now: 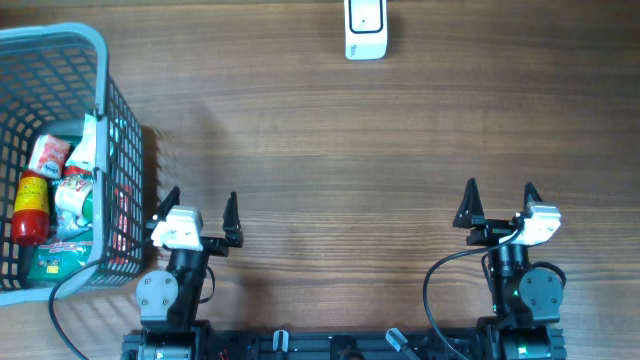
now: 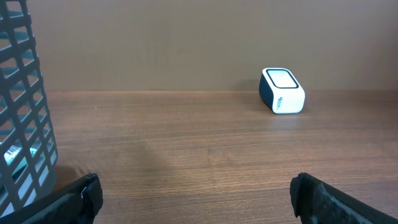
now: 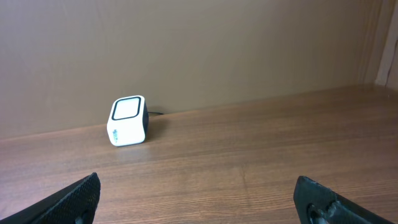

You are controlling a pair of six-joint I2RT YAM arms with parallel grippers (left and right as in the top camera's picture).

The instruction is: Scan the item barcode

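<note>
Both hands are empty with their fingers spread wide. The left hand (image 1: 200, 200) and the right hand (image 1: 500, 195) hover high over the bare counter (image 1: 320, 150), well apart from each other. The goods to be scanned all lie in the grey basket (image 1: 102, 60) just beside the left hand, on its outer side. Among them are a red bottle (image 1: 30, 208) lying flat and a heap of white and green packets (image 1: 75, 190), and nothing marks which one is meant. The scanner (image 1: 365, 28) stands far ahead of both hands, ahead and inward from each, with its window facing up. The bottle looks stiff and somewhat weighty, round enough to roll or twist in a pinch, so it is best taken across the middle of its body. The packets are probably light, soft and slick. They will crumple, so a sealed edge or a firm corner should hold better than the puffed middle. The basket's tall mesh wall means the left hand must come in from above. No barcode is visible from here.
</note>
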